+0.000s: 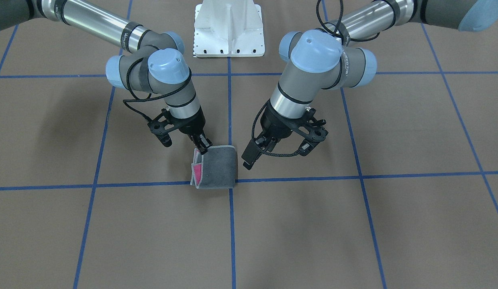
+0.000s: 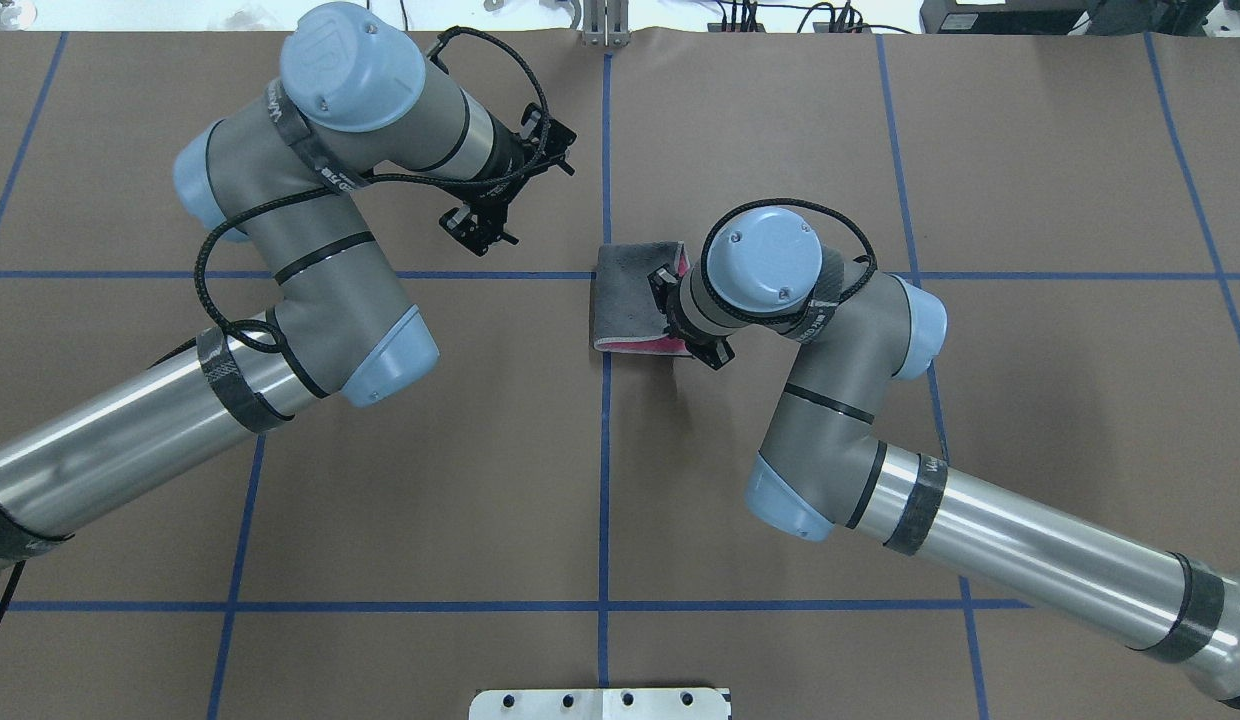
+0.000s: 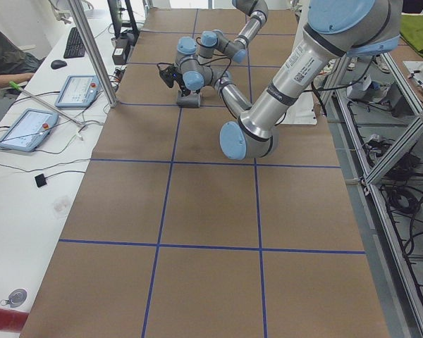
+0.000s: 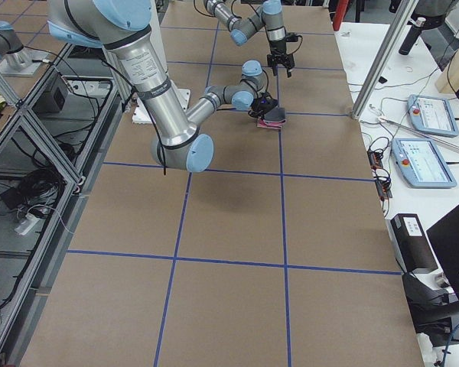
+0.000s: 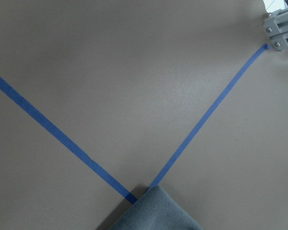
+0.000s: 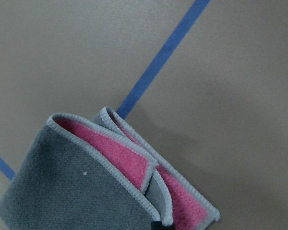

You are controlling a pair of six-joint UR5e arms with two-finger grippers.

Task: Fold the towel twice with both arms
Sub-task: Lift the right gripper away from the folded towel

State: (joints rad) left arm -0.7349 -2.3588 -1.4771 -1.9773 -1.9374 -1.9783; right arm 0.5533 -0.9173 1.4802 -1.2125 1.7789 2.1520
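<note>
The towel [image 1: 217, 166] lies folded into a small packet at a crossing of blue tape lines, dark grey outside, with pink showing along its open edges [image 6: 115, 151]. It also shows in the overhead view [image 2: 630, 300] and, as one grey corner, in the left wrist view [image 5: 153, 213]. My right gripper [image 1: 203, 145] is down at the packet's corner nearest my base, fingers closed on the cloth there. My left gripper [image 1: 249, 157] hangs above the table beside the towel's folded edge, apart from it. It is open.
The brown table is marked with a grid of blue tape [image 1: 365, 176]. The white base pedestal [image 1: 229, 28] stands at the robot's side. A desk with tablets [image 3: 28, 130] and a seated person's arm run along the far table edge.
</note>
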